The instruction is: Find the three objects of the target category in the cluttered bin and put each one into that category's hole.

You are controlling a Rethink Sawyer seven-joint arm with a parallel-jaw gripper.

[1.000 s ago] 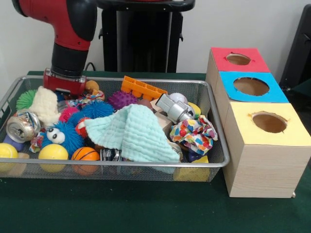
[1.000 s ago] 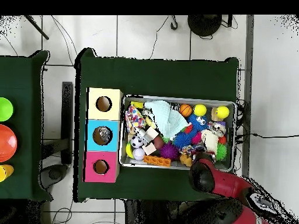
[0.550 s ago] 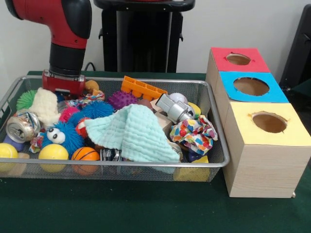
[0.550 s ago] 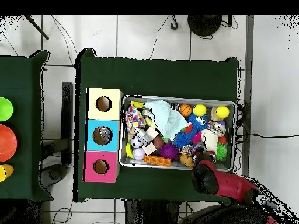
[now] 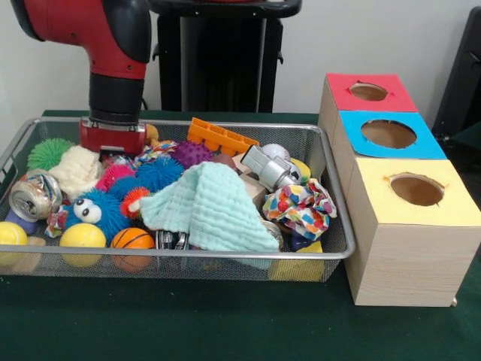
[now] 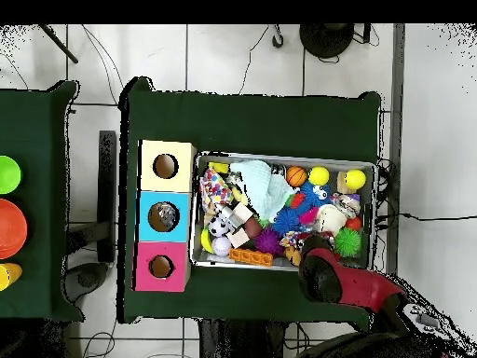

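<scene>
A wire bin holds a jumble of toys. A mint cloth lies in the middle. Left of it are a blue fuzzy monster with eyes, a blue spiky ball, a cream fuzzy toy, a green spiky ball and a crushed can. An orange brick and a purple spiky ball sit at the back. My gripper reaches down into the toys at the bin's back left, its tips hidden. In the overhead view the arm covers it.
Beside the bin stand three wooden boxes with holes: red, blue, yellow. The bin also holds yellow balls, a small basketball, a spotted cloth and a silver toy. Coloured bowls sit on a second table.
In the front view the arm has shifted right along the bin's back. The cream toy, green spiky ball and blue spiky ball have been nudged right, and the mint cloth's left edge moved with them.
</scene>
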